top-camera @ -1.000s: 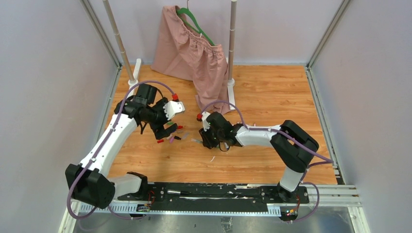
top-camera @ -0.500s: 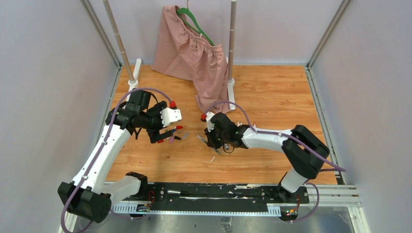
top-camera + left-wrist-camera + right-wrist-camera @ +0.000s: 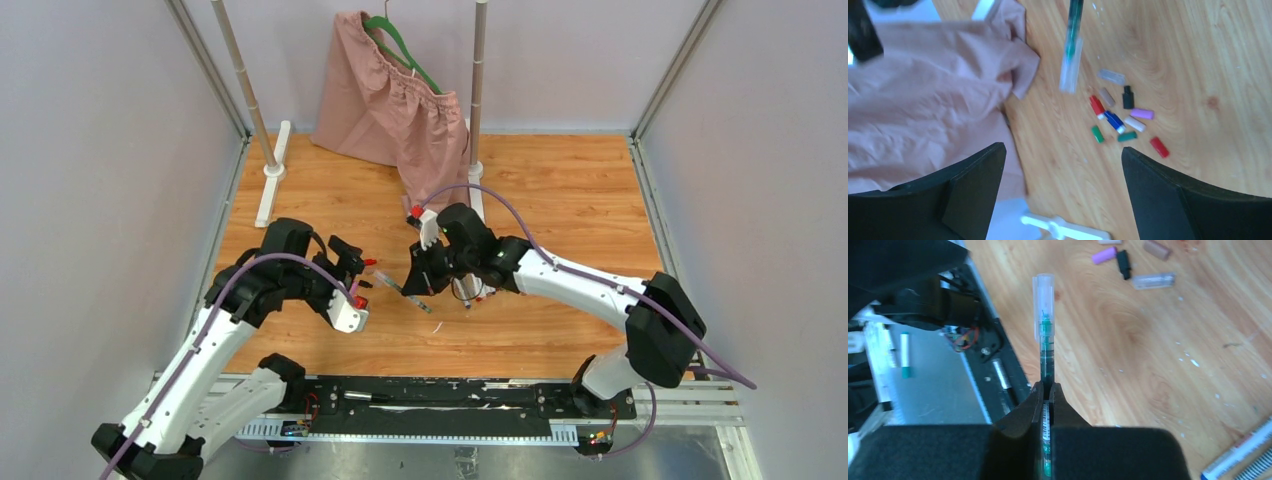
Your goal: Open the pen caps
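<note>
My right gripper (image 3: 1047, 387) is shut on a green pen (image 3: 1046, 347) that wears a clear cap (image 3: 1043, 292). It holds the pen above the wood floor, the capped end pointing toward my left gripper (image 3: 362, 275). In the top view the pen (image 3: 400, 291) slants out of the right gripper (image 3: 420, 275). My left gripper (image 3: 1062, 150) is open with nothing between its fingers, and the capped pen (image 3: 1071, 55) shows ahead of it. Several loose pen caps lie on the floor, among them red (image 3: 1096, 106), blue (image 3: 1114, 121), green (image 3: 1097, 134), purple (image 3: 1142, 114) and black (image 3: 1128, 97).
A pink cloth (image 3: 400, 110) hangs on a green hanger between two rack poles at the back, its hem reaching the floor (image 3: 923, 100). More pens (image 3: 1240, 455) lie at the right wrist view's lower right. The black base rail (image 3: 440, 395) runs along the near edge.
The right gripper has shut on the pen and lifted it off the floor. The left arm has swung nearer and turned its gripper toward the pen.
</note>
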Robot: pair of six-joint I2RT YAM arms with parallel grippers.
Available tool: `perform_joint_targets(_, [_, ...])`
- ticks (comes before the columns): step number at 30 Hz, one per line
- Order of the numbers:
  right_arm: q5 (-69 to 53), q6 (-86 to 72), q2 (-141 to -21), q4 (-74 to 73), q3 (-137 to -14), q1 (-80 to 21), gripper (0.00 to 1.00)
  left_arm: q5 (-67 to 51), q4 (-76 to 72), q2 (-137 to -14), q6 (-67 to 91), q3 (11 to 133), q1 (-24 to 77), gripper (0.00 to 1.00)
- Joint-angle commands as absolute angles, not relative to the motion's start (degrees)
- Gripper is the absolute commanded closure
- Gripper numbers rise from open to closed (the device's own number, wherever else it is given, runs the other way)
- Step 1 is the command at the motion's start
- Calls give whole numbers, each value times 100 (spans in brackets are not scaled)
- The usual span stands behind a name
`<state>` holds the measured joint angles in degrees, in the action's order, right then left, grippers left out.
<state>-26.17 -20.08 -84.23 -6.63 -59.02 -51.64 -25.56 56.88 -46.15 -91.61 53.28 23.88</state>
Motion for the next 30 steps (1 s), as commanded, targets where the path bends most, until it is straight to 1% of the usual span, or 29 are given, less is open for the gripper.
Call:
perform_joint_targets(1, [-3416,-2637,-8534,-949,-6397,-5106,100,-2361,4999,-4781,-10031,5196,2891,8])
perform_joint_targets(6, [-3727,-3087,-8683,-728,-6665,-5054,100,-2024,4775,-5060,-10228,5232,3218,11])
perform_joint_targets(9, [-3843,-3275,-8772,-602,-6740,-5037,100,-1944,4615,-5154,-10059,5273,3297,16])
perform_joint_targets(14, [-4060,-3569,-8856,-243,-6677,-4973,100,-1710,4615,-5187,-10120,5203,3366,36])
perform_joint_targets(17, [-4161,-3768,-8898,-55,-6610,-4949,100,-1698,4614,-5184,-10102,5148,3409,44])
perform_joint_targets(20, [-4189,-3926,-8903,307,-6526,-4927,100,-1643,4615,-5183,-10057,5116,3438,55])
perform_joint_targets(23, [-4200,-4076,-8926,567,-6444,-4931,100,-1642,4623,-5245,-9918,5143,3454,62])
perform_joint_targets(24, [-4213,-4102,-8948,617,-6449,-4926,100,-1639,4623,-5283,-9864,5160,3460,67])
perform_joint_targets(27, [-4234,-4071,-8982,646,-6439,-4931,99,-1556,4616,-5329,-9789,5192,3475,88])
perform_joint_targets(28, [-4211,-4043,-8982,600,-6428,-4931,91,-1525,4615,-5340,-9760,5206,3473,94])
perform_joint_targets(29, [-4169,-4009,-8982,536,-6421,-4937,79,-1494,4614,-5354,-9720,5230,3477,99])
perform_joint_targets(30, [-4127,-3993,-8976,501,-6398,-4939,70,-1471,4614,-5367,-9610,5277,3477,100])
